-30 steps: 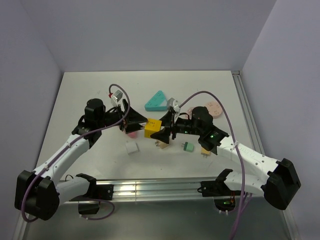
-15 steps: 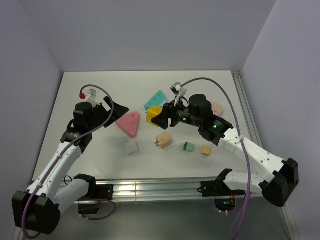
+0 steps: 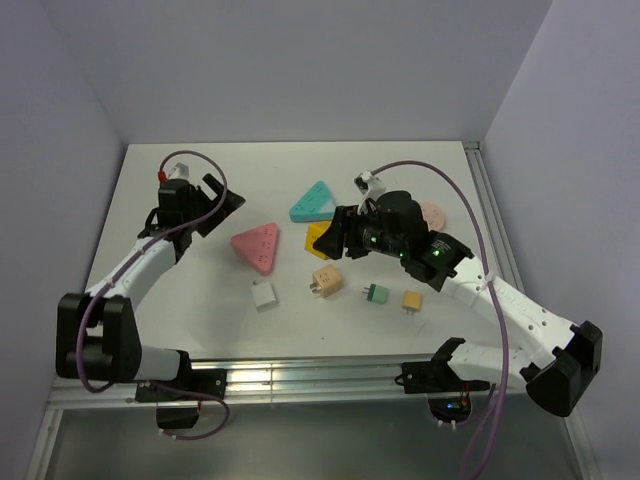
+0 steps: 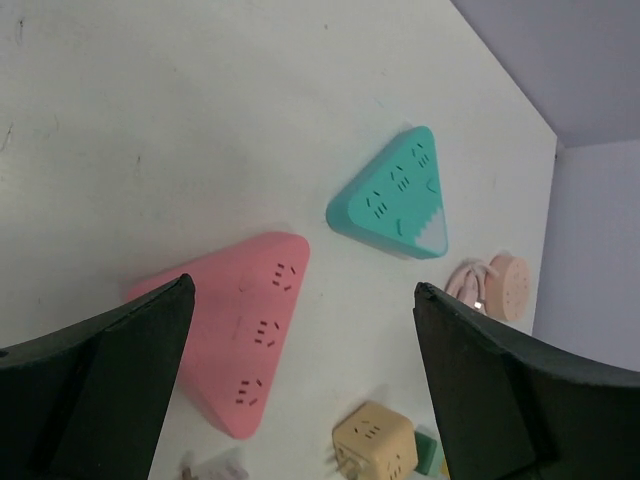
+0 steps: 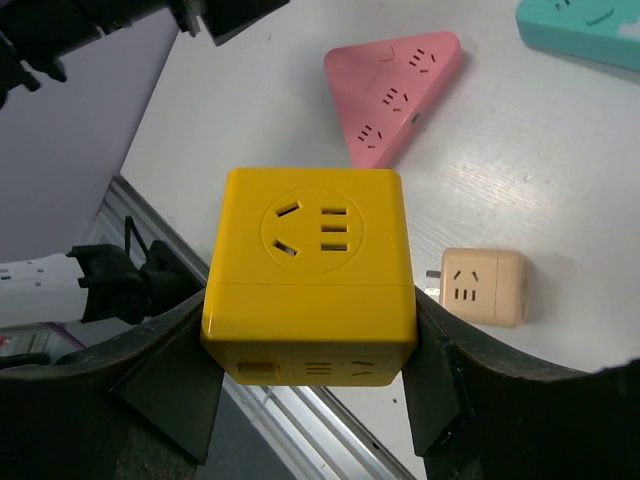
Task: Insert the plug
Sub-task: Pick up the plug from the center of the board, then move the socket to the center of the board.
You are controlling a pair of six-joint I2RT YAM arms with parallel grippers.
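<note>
The right gripper (image 5: 310, 345) was partly closed, its two fingers clamped on opposite side faces of the yellow cube adapter (image 5: 308, 265). The adapter was held above the table (image 3: 400, 170), between the teal power strip (image 3: 313, 203) and the beige cube plug (image 3: 324, 280), just right of the pink power strip (image 3: 258, 247). Its socket face pointed back toward the wrist camera. The body was near-cubic, with no distinct long axis. The prongs were hidden, presumably on the far face. The left gripper (image 3: 215, 205) stood fully spread and empty at the table's left rear, apart from the pink power strip.
</note>
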